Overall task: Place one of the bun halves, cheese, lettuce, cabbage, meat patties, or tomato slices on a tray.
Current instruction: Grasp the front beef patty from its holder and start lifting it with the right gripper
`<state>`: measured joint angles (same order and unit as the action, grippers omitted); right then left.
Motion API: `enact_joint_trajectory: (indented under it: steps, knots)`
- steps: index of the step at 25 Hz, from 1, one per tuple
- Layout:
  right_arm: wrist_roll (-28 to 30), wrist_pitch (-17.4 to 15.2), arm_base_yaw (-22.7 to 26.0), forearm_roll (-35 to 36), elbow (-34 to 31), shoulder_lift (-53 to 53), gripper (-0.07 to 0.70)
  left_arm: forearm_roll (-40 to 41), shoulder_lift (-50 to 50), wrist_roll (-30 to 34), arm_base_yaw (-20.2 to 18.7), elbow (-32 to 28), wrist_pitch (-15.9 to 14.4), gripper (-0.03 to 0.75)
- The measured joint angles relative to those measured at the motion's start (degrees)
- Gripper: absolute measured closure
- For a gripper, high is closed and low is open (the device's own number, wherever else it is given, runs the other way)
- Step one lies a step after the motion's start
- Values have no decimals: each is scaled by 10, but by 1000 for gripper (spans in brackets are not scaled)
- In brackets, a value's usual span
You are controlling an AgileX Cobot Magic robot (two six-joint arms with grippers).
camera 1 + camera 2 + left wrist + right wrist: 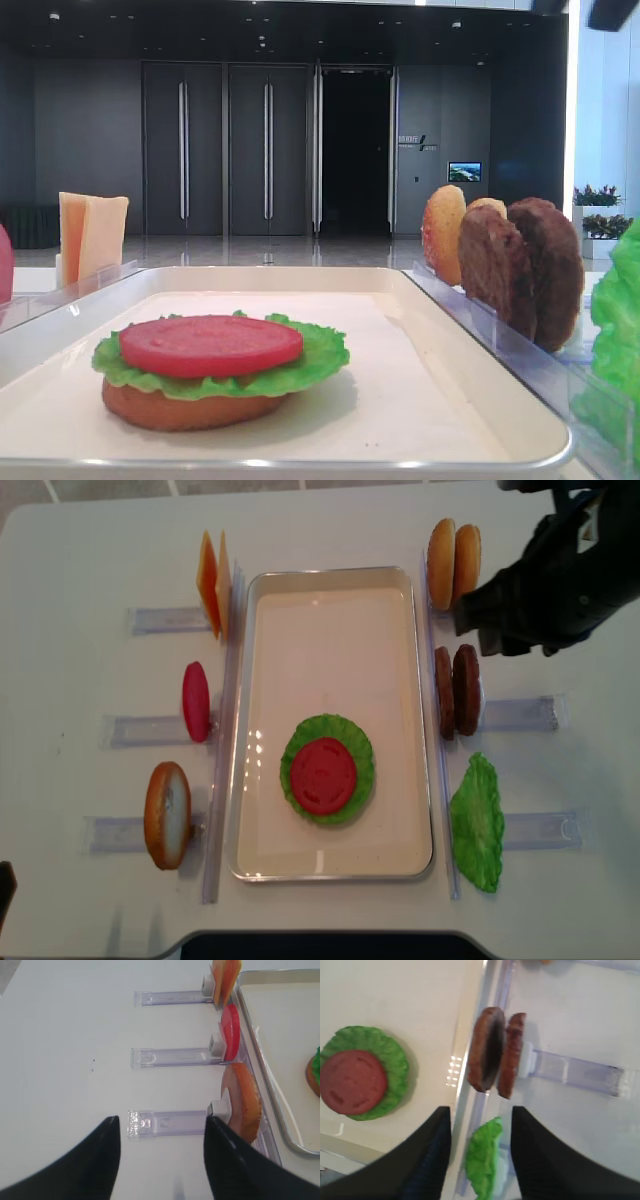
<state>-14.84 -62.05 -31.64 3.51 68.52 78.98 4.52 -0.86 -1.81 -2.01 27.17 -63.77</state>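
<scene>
**Both grippers apart and empty, stack waits on the tray**

I see the right gripper [480, 1160] with its fingers spread and holding nothing, above the two meat patties [496, 1055] that stand upright in their rack. My left gripper [161, 1160] is also parted and empty, near an upright bun half [242, 1100]. On the tray [415, 720] lies a tomato slice [323, 776] on lettuce [352, 742], on a bun.
</scene>
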Motion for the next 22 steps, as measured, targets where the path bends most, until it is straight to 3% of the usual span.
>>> enact_joint_trajectory:
  steps: [5, 9, 14, 22]
  knots:
    - [-47, 0, -44, -6, 57, 64, 325, 0, 0, 0, 0, 0, 0, 307]
    - [-68, -2, -44, -35, 63, 90, 306, 0, 0, 0, 0, 0, 0, 314]
    - [-83, -2, -43, -39, 63, 92, 181, 0, 0, 0, 0, 0, 0, 316]
    - [-122, -5, -36, -39, 63, 121, 162, 0, 0, 0, 0, 0, 0, 317]
